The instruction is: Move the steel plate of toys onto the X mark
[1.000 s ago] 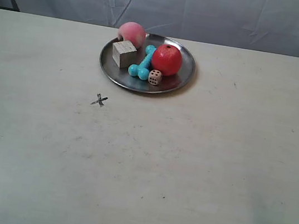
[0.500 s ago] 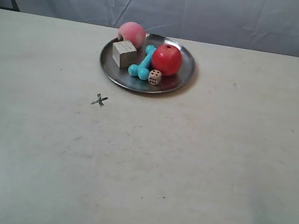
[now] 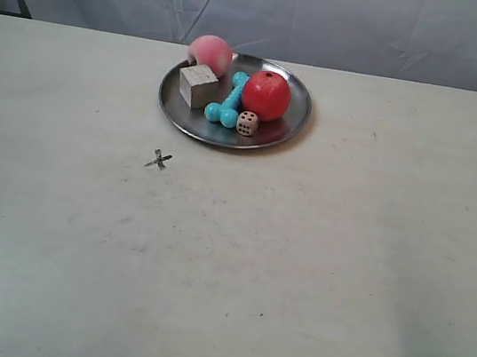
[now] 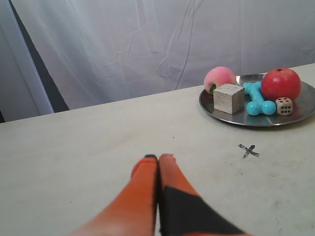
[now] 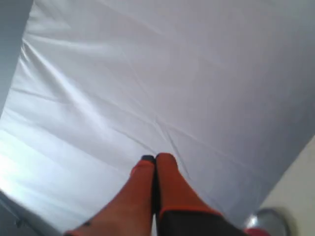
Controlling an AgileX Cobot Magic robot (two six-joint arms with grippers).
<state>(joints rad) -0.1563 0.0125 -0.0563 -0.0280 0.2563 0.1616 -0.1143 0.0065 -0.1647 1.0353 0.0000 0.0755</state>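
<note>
The round, shiny steel plate (image 3: pixel 289 125) carrying the toys (image 3: pixel 233 97) (apple, peach, cube, dumbbell, die) rests where it lay a second ago, near the far edge of the pale table (image 3: pixel 314 271). The transfer has not begun. The small dark X mark (image 3: pixel 159 159) lies uncovered, just off the rim. The left orange gripper (image 4: pixel 158 158) has its fingers pressed together, empty, short of the mark. The right orange gripper (image 5: pixel 154 158) is likewise closed and faces the backdrop. Nothing obstructs the path from plate to mark.
</note>
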